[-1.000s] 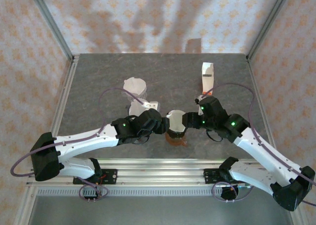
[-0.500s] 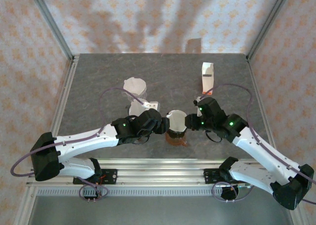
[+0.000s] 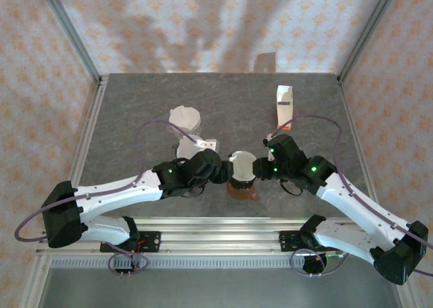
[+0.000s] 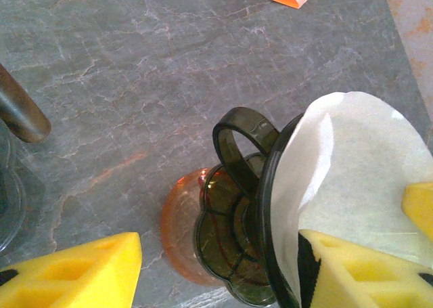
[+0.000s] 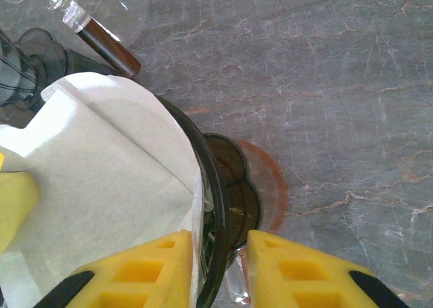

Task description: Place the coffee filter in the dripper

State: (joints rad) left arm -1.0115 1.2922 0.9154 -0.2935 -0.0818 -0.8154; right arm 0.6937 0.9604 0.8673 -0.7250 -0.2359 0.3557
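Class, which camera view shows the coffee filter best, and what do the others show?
The right wrist view: the coffee filter appears large, its fold line plain, standing inside the dripper rim. The left wrist view also shows it close, but less of its surface. The top external view gives a small white patch.

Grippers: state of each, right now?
Left gripper: open, jaws astride the dripper wall, holding nothing.
Right gripper: shut on the dripper rim with the coffee filter edge.
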